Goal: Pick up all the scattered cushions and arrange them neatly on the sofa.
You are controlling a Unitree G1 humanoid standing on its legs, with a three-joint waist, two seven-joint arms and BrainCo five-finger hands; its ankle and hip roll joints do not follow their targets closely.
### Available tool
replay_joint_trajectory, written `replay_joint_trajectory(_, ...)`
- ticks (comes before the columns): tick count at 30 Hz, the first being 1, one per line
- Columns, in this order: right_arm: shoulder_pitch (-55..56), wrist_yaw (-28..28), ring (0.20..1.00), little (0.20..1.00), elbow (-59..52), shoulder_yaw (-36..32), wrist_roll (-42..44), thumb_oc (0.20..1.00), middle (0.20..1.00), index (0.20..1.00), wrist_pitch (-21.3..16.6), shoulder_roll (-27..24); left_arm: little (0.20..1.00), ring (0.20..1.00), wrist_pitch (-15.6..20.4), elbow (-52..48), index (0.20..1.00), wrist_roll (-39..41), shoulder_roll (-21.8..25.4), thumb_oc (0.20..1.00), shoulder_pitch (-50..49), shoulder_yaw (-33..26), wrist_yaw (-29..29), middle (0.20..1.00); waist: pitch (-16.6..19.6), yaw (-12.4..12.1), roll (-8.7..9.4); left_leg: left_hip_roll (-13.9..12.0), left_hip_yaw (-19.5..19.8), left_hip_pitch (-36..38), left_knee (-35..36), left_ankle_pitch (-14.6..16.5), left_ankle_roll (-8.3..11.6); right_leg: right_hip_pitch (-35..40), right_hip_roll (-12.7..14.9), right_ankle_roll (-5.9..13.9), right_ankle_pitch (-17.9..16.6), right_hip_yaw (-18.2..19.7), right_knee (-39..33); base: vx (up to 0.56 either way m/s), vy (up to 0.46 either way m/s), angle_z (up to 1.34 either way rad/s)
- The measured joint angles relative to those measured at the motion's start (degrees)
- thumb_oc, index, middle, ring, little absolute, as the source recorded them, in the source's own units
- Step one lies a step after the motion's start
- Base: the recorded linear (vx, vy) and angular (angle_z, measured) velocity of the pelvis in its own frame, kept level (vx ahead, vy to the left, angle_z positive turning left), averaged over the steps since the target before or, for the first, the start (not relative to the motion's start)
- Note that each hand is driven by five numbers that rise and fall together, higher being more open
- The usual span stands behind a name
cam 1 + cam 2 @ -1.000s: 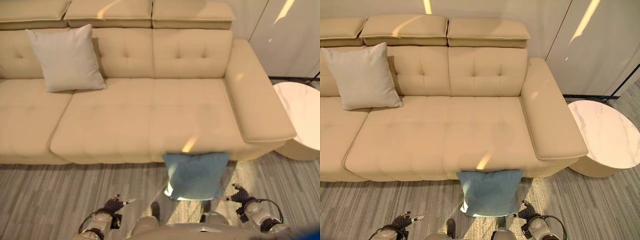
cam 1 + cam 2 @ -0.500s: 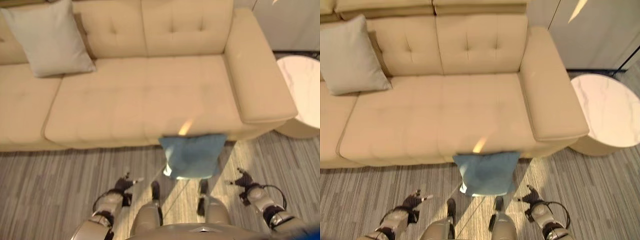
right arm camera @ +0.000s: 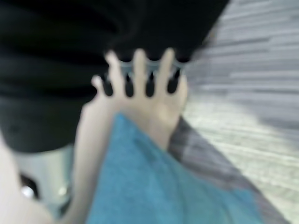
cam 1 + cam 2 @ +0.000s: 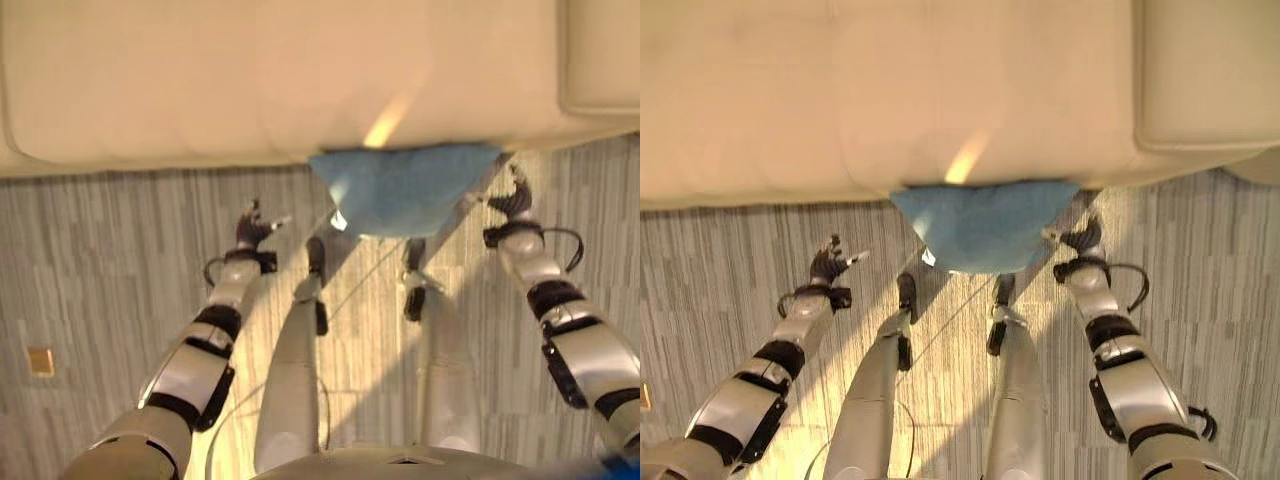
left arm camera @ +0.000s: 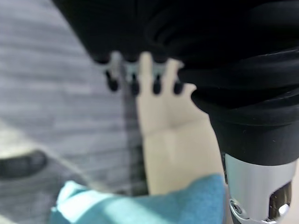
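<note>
Both arms now extended toward blue cushion (image 4: 405,188).

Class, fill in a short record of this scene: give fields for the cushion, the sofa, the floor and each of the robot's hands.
cushion: blue cushion, on the floor, leaning against the sofa's front edge
sofa: beige sofa, seat above the cushion
floor: grey striped floor
left hand: fingers straight, over the floor, apart from the cushion
right hand: fingers straight, close beside the cushion's edge; contact cannot be told
</note>
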State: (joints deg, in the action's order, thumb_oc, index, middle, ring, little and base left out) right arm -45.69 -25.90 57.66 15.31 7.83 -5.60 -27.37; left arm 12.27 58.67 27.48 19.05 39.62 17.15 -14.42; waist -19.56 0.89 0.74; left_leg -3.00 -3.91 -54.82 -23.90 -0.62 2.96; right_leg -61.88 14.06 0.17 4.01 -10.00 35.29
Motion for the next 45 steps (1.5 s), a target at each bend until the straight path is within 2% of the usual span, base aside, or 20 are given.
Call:
replay_joint_trajectory(4, -3.2, -2.3, 1.0, 1.0, 1.0, -0.4, 1.5, 1.0, 1.0, 1.0, -0.5, -2.0, 1.0, 1.0, 0.9, -1.6, 1.0, 0.6, 1.0, 1.0, 5.5, 2.4, -2.1, 1.0, 0.1, 0.2, 0.1, 0.3, 0.7, -9.9, -5.1, 0.9, 0.13, -9.1, 0.6, 0.24, 0.9, 0.4, 3.9, 0.02, -0.005, 0.06)
replay_joint_trajectory(7, -3.6, -2.3, 1.0, 1.0, 0.8, -1.1, 1.9, 1.0, 1.0, 1.0, -0.4, -1.8, 1.0, 1.0, 0.8, -1.6, 1.0, 0.6, 1.1, 1.0, 5.9, 2.4, -2.2, 1.0, -0.1, 0.4, 0.35, 0.3, 0.4, -11.4, -5.9, 0.8, 0.14, -10.8, 0.6, -0.75, 0.2, 0.7, 4.5, 0.04, -0.002, -0.02)
replay_joint_trajectory(9, -3.9, -3.4, 1.0, 1.0, 0.7, 0.1, 2.2, 1.0, 1.0, 1.0, -0.5, -2.3, 1.0, 1.0, 0.8, -1.9, 1.0, 0.7, 1.4, 1.0, 6.2, 3.7, -2.6, 1.0, 0.4, 1.0, 0.47, 0.4, 0.8, -12.3, -6.9, 1.4, 0.34, -11.9, 0.6, -0.39, 0.5, 1.6, 5.1, 0.08, -0.001, -0.06)
replay_joint_trajectory(10, -5.0, -4.5, 1.0, 1.0, 0.2, 0.3, 2.4, 1.0, 1.0, 1.0, -1.1, -3.2, 1.0, 1.0, 0.9, -4.0, 1.0, 0.7, 2.3, 1.0, 6.5, 4.2, -3.5, 1.0, 1.8, 1.4, 0.34, 0.7, 1.3, -16.1, -8.4, 2.8, 0.58, -15.6, 0.4, 0.18, 1.1, 2.4, 6.1, 0.04, 0.005, -0.06)
replay_joint_trajectory(15, -8.0, -5.6, 1.0, 1.0, -0.4, -1.1, 5.1, 1.0, 1.0, 1.0, -1.7, -4.2, 1.0, 1.0, 0.8, -6.3, 1.0, 3.3, 2.4, 1.0, 11.9, 4.4, -3.5, 1.0, 1.9, 2.6, 0.48, 0.8, 1.1, -25.4, -13.1, 2.8, 0.44, -24.9, 0.3, 0.09, 0.6, 3.8, 9.2, 0.03, -0.014, -0.03)
replay_joint_trajectory(27, -9.2, -3.8, 1.0, 1.0, -0.5, 0.0, 9.4, 1.0, 1.0, 1.0, -3.0, -5.2, 1.0, 1.0, 0.9, -9.0, 1.0, 5.7, 3.0, 1.0, 14.1, 5.6, -3.5, 1.0, 2.8, 2.3, 0.32, 0.2, 0.2, -31.8, -16.6, 4.1, 0.4, -31.6, 0.1, -0.03, 0.7, 5.3, 11.5, 0.03, -0.026, -0.03)
replay_joint_trajectory(32, -11.0, -1.9, 1.0, 1.0, -0.4, 2.4, 13.6, 1.0, 1.0, 1.0, -4.0, -5.2, 1.0, 1.0, 0.9, -9.0, 1.0, 5.7, 4.0, 1.0, 15.6, 8.7, -3.5, 1.0, 2.8, 1.2, 0.32, 0.1, 0.3, -32.4, -17.2, 4.2, 0.42, -32.2, 0.1, -0.04, 0.7, 5.3, 11.9, 0.01, -0.022, 0.0)
replay_joint_trajectory(35, -12.3, -1.5, 1.0, 1.0, -0.2, 4.1, 14.6, 1.0, 1.0, 1.0, -4.2, -5.2, 1.0, 1.0, 0.9, -8.9, 1.0, 5.7, 4.1, 1.0, 16.7, 9.3, -3.5, 1.0, 2.8, 1.2, 0.32, 0.1, 0.3, -32.4, -17.3, 4.1, 0.42, -32.1, 0.1, -0.01, 0.7, 5.3, 12.0, 0.0, 0.0, 0.0)
replay_joint_trajectory(42, -16.8, -1.0, 1.0, 1.0, 3.2, 10.4, 16.6, 1.0, 1.0, 1.0, -4.0, -4.5, 1.0, 1.0, 0.6, -5.7, 1.0, 5.7, 3.8, 1.0, 22.2, 14.5, -3.5, 1.0, 2.8, 1.1, 0.28, 0.0, 0.5, -32.4, -17.8, 4.1, 0.42, -32.0, 0.0, -0.06, 0.7, 5.2, 12.3, 0.0, 0.0, 0.0)
replay_joint_trajectory(45, -18.3, -0.8, 1.0, 1.0, 3.4, 13.4, 17.9, 1.0, 1.0, 1.0, -4.0, -3.3, 1.0, 1.0, 0.6, -5.4, 1.0, 7.8, 2.0, 1.0, 24.7, 14.5, -3.7, 1.0, 2.8, 0.7, 0.24, -0.1, 0.6, -32.4, -18.2, 4.2, 0.48, -31.9, -0.1, -0.08, 0.7, 5.2, 12.6, 0.0, 0.0, 0.0)
